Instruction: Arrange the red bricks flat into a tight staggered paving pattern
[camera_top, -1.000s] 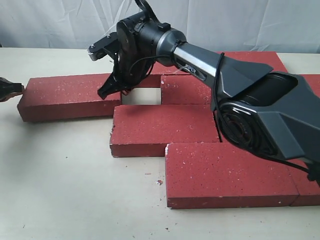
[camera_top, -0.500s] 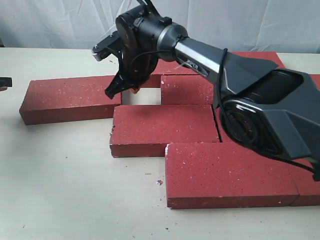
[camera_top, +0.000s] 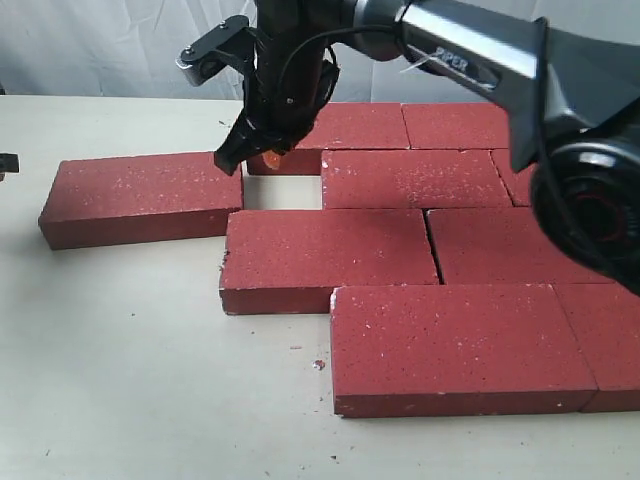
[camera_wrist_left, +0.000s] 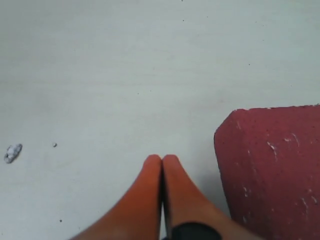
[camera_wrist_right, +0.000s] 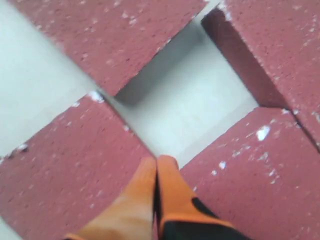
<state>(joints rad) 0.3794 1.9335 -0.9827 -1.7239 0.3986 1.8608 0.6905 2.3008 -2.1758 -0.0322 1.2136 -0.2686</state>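
Observation:
Several dark-red speckled bricks lie flat in staggered rows, among them a middle one (camera_top: 325, 255) and a front one (camera_top: 450, 340). One brick (camera_top: 140, 190) lies apart at the left, and a small bare gap (camera_top: 283, 192) separates it from the row brick (camera_top: 415, 178). My right gripper (camera_top: 270, 156) hangs shut and empty just above that gap (camera_wrist_right: 190, 110), its orange fingertips (camera_wrist_right: 167, 167) pressed together. My left gripper (camera_wrist_left: 162, 159) is shut and empty over the table beside the left brick's end (camera_wrist_left: 272, 165). It shows only at the exterior view's left edge (camera_top: 4, 163).
The pale table (camera_top: 130, 380) spreads to the left and front. A small reddish crumb (camera_top: 318, 364) lies near the front brick, and another chip (camera_wrist_left: 13, 152) lies on the table. A white curtain (camera_top: 100, 50) closes off the back.
My right arm has lifted and swung back, uncovering the bricks on the right, with its gripper still near the gap. My left gripper has drawn back from the left brick's end toward the frame edge.

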